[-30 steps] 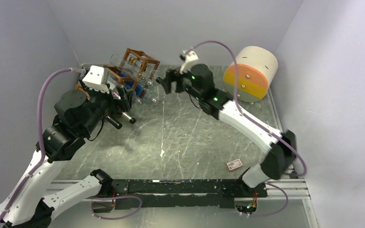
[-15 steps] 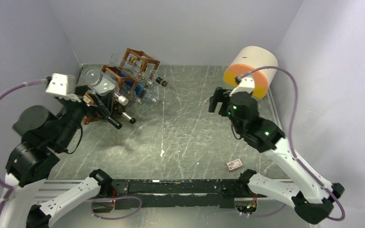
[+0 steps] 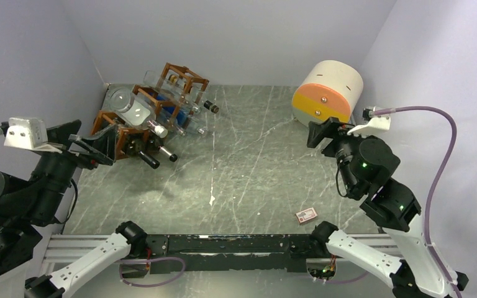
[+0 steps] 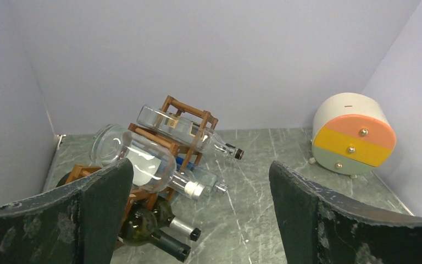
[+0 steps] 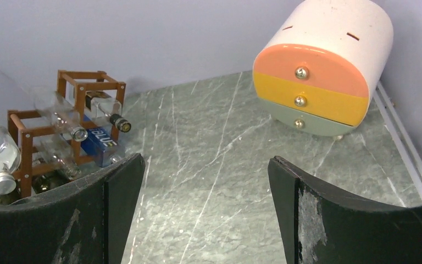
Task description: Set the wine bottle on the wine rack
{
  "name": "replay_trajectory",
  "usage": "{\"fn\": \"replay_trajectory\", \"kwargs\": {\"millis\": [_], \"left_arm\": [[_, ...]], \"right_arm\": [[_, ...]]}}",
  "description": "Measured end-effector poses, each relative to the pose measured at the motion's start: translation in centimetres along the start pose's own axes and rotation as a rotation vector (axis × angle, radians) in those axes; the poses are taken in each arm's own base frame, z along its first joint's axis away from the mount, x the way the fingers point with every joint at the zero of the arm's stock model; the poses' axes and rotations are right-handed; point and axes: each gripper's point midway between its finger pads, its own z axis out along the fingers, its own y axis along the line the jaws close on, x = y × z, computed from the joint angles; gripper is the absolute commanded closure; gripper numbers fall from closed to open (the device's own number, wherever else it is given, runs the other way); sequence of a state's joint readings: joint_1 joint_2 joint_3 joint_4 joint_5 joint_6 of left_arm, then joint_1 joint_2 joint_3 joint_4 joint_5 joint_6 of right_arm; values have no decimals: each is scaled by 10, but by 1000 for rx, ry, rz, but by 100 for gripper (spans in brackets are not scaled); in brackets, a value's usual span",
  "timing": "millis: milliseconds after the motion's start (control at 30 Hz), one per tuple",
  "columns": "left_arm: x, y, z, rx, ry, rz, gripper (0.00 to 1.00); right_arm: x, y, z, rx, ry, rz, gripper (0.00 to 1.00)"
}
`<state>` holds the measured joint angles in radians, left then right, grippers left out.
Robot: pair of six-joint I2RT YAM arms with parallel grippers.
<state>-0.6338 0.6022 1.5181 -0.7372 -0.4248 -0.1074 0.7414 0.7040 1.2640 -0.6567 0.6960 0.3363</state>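
The wine rack, a reddish-brown wooden lattice, stands at the back left of the table. It also shows in the left wrist view and the right wrist view. Several bottles lie in it: a large clear bottle, a slim clear bottle on top, a blue-labelled bottle, and dark green bottles at the bottom. My left gripper is open and empty, left of and nearer than the rack. My right gripper is open and empty at the right.
A round white drawer unit with orange, yellow and grey fronts stands at the back right, just beyond my right gripper. A small card lies near the front right. Walls close in the left, back and right.
Both arms have pulled back from the rack: the left gripper toward the near left, the right gripper to the right, near the drawer unit. The large clear bottle stays in the rack.
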Motion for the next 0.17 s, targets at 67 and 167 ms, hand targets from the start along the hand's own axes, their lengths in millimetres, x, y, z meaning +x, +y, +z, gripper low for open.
{"fn": "replay_trajectory", "kwargs": {"millis": [67, 167], "left_arm": [[0, 2, -2, -6, -1, 5, 3], [5, 6, -4, -16, 3, 18, 3]], "right_arm": [[-1, -1, -1, 0, -3, -6, 13], [-1, -2, -1, 3, -4, -20, 13]]}}
